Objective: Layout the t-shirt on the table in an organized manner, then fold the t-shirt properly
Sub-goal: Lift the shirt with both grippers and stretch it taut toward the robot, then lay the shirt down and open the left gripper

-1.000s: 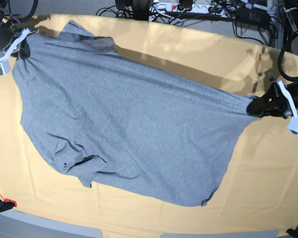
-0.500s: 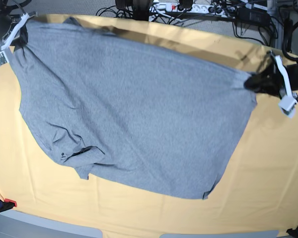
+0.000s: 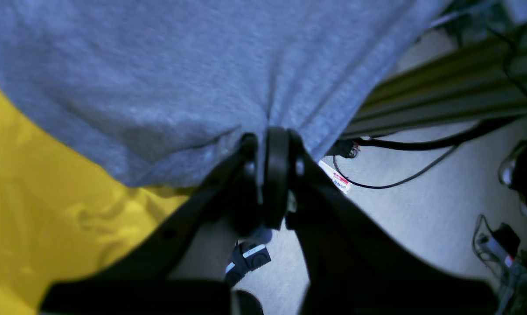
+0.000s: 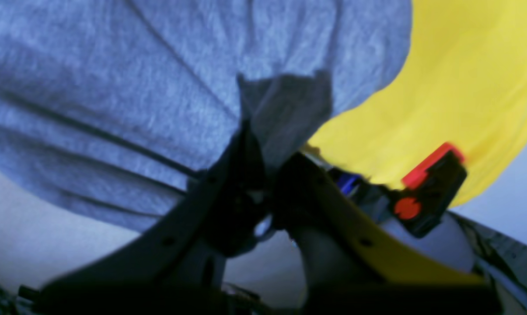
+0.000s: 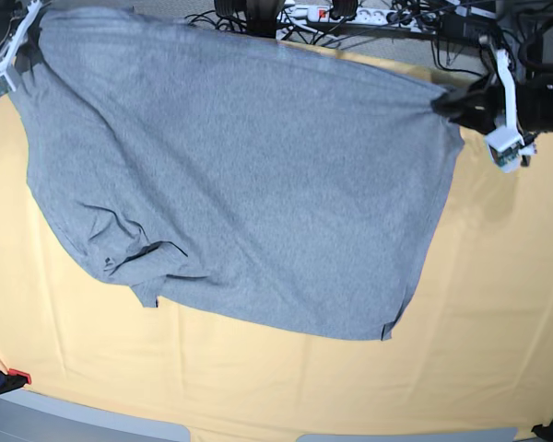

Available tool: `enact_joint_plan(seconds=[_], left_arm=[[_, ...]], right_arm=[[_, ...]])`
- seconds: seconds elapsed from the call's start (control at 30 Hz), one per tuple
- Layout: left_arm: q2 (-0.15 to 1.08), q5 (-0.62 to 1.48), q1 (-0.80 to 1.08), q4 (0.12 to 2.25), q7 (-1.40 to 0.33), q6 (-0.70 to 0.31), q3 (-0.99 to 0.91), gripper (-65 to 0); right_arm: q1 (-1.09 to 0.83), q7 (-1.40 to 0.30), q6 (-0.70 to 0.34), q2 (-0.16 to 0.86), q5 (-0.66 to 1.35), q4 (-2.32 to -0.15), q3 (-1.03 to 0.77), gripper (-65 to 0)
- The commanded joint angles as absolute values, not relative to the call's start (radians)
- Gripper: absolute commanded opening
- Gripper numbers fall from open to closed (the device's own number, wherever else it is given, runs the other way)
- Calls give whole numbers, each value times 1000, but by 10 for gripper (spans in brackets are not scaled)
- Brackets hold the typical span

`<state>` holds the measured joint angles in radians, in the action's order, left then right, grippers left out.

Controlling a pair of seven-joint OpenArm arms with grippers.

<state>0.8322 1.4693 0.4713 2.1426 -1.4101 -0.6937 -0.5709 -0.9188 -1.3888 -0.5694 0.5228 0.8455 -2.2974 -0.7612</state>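
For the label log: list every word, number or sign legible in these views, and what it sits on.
None can be read.
White tag with a red band by the cable, left wrist view: handwriting too blurred.
t-shirt: plain grey side showing, no lettering visible.
White labels on a black part below the left tool: too small.

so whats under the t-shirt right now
The yellow table shows around the grey t-shirt, which the left gripper and right gripper hold stretched. The table beneath is covered, so anything lying there, and any lettering on the shirt, can't be seen.
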Motion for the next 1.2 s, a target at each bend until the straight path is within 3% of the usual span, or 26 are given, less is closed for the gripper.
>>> enact_joint_plan(seconds=[0.0,0.37,0.7,0.97,1.0,1.1,1.17], left_arm=[[854,1484,478,2166,-1396,-698,-584,-650],[868,1484,613,2206,-1396,-698,-584,-650],[873,1484,619,2207,-1396,-697,-584,-650],[890,1484,709,2206,-1396,-643,-584,-650],[890,1484,726,2206,-1396,-639,-584,-567],[890,1484,754,2207,-1396,-648,-584,-255],[890,1484,752,2207,-1396,-663,-584,-148]], right_arm=[[-936,-1396,-570,538,830,-2309,-773,-650],[-1007,-1396,-585,589,834,-2308,-773,-650],[-1014,-1393,-585,604,834,-2308,-773,-650],[-1014,-1365,-566,605,829,-2308,-773,-650],[-1013,-1364,-565,604,830,-2308,-773,-612],[-1007,-1354,-547,604,829,-2308,-773,-406],[-987,-1354,-525,604,830,-2309,-773,-302]])
